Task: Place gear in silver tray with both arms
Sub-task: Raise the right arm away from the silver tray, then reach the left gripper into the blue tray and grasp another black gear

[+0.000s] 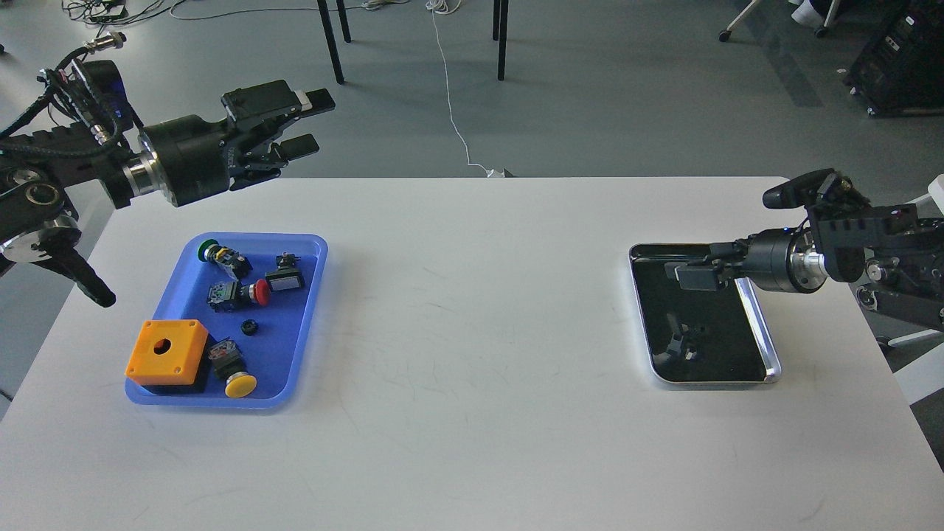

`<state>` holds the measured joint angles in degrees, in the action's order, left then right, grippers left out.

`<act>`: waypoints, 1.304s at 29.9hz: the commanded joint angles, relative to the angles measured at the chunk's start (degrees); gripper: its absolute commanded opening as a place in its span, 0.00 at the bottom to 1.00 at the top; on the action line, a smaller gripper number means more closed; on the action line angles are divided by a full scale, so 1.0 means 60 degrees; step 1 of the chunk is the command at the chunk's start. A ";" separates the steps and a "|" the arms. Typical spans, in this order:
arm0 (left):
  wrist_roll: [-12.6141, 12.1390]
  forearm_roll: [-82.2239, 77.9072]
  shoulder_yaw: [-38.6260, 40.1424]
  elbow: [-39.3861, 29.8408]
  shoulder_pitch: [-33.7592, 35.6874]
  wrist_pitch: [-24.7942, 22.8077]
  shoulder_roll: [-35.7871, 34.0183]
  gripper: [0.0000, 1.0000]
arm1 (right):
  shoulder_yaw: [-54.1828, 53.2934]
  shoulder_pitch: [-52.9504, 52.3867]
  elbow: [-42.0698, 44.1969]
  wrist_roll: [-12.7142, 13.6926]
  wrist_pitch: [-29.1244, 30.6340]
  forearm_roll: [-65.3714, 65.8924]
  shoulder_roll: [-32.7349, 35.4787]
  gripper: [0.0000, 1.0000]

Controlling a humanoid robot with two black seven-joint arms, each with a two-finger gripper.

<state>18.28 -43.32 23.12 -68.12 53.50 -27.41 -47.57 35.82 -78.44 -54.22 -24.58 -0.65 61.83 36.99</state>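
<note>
The silver tray (759, 324) lies on the right side of the white table. Its dark bottom shows only dim reflections, and I cannot make out a gear in it. My right gripper (693, 271) hovers over the tray's far half, pointing left, with its fingers apart and nothing between them. My left gripper (310, 124) is open and empty, held high above the table's far left edge, beyond the blue tray (310, 295). A small black round gear-like part (249, 327) lies in the blue tray.
The blue tray also holds an orange box (166, 352), a yellow button (240, 384), a red button (259, 293), a green button (209, 251) and a small switch (285, 279). Chair legs and cables are on the floor beyond the table.
</note>
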 commanded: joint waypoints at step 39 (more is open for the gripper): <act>-0.0542 -1.0578 -0.2884 -0.0220 -0.0713 0.1506 -0.0363 0.78 | -1.0862 0.5441 0.0936 -0.0570 0.2935 -1.0057 -0.0628 1.00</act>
<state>14.82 -106.71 9.50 -71.65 49.15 -18.88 -50.19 -28.96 -45.90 -48.60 -28.01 16.93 1.52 33.19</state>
